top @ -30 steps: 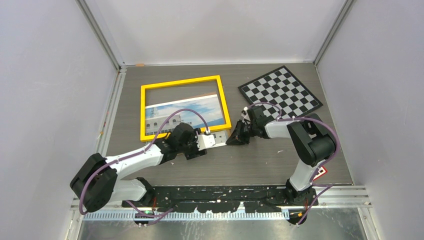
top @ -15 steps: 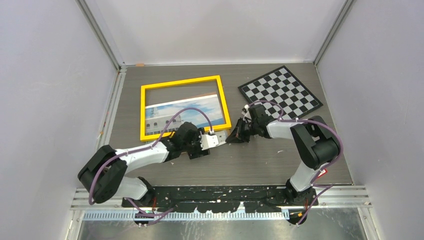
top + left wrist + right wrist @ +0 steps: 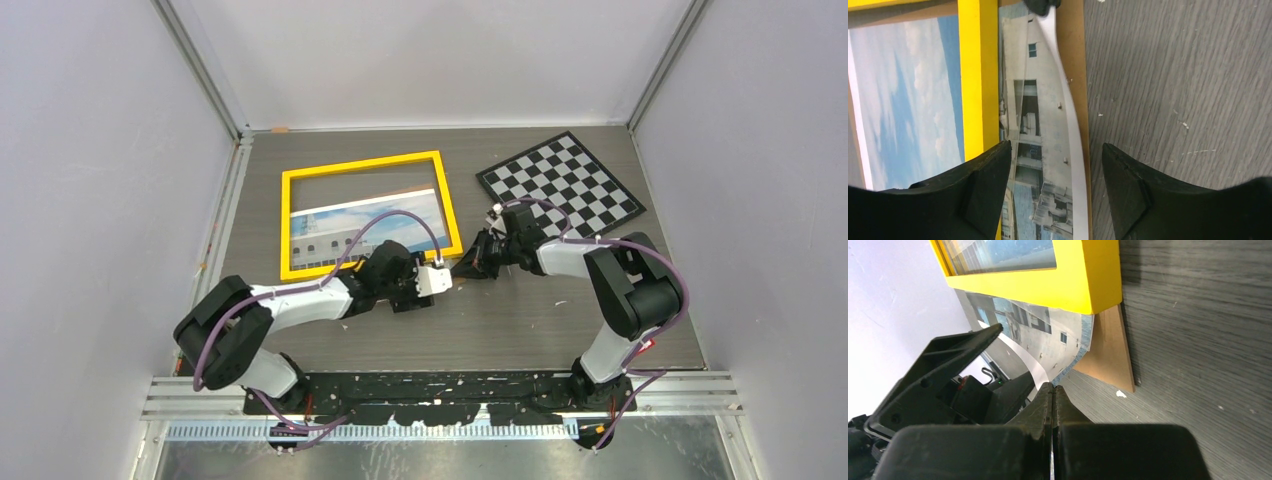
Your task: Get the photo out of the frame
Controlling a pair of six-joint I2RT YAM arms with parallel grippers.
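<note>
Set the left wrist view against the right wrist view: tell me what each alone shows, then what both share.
Left wrist only: clouds in the sky of the photo inside the frame, and both fingers of the open left gripper. Right wrist only: a corner of the backing board jutting past the frame's corner, and the pale wall. Both: the right gripper shut on the photo's lifted white edge, yellow frame, brown board, grey table.

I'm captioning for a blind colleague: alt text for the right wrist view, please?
The shut right gripper pinches the curled white edge of the photo, raised off a brown backing board that pokes out under a corner of the yellow frame on the grey table.
</note>
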